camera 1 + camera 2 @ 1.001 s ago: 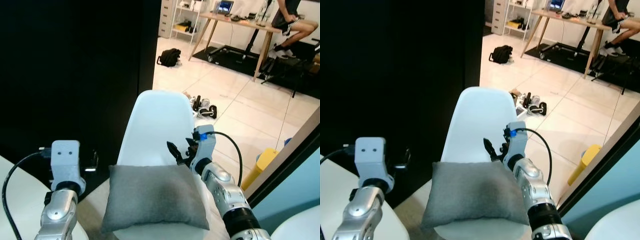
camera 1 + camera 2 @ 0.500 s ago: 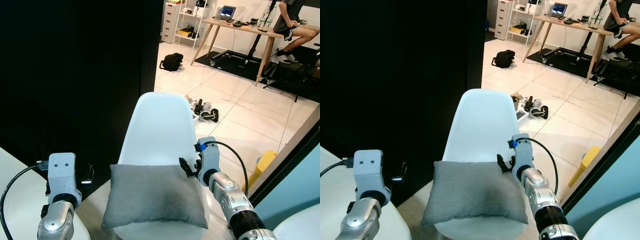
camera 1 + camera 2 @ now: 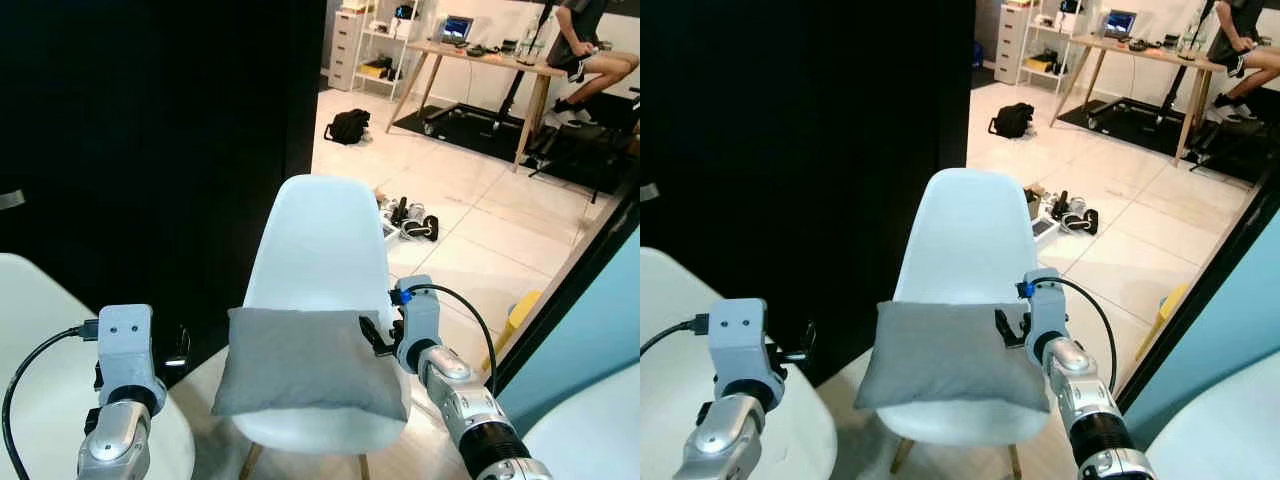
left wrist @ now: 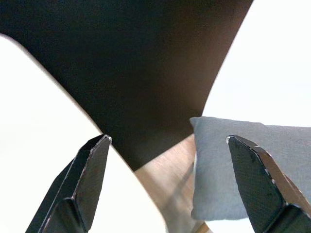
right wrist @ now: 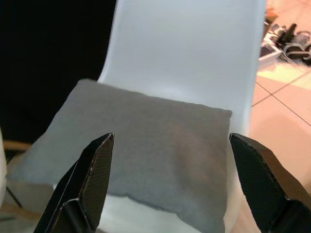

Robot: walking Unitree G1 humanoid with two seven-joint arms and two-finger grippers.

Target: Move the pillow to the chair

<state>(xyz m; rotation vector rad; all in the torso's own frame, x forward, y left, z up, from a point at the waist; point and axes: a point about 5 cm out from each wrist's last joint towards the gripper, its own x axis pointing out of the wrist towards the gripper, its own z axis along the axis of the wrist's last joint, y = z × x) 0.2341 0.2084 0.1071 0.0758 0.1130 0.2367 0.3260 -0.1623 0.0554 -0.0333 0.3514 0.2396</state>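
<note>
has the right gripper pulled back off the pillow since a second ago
Yes. The right gripper has come down from above the pillow's top right corner, against the chair back, to beside that corner, fingers open.

Pillow (image 3: 305, 362): matt grey woven cloth. Chair (image 3: 318, 250): smooth white plastic w/ slight sheen. Floor (image 3: 480, 225): glossy tiles. Fingers (image 5: 92, 174): black, textured.

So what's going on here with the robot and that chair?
The grey pillow rests on the seat of the white chair, so the move looks done. The right gripper sits at the pillow's right edge with its jaws open, holding nothing. The left gripper is off to the pillow's left, jaws also open and empty. A person sits at a desk in the far room.
</note>
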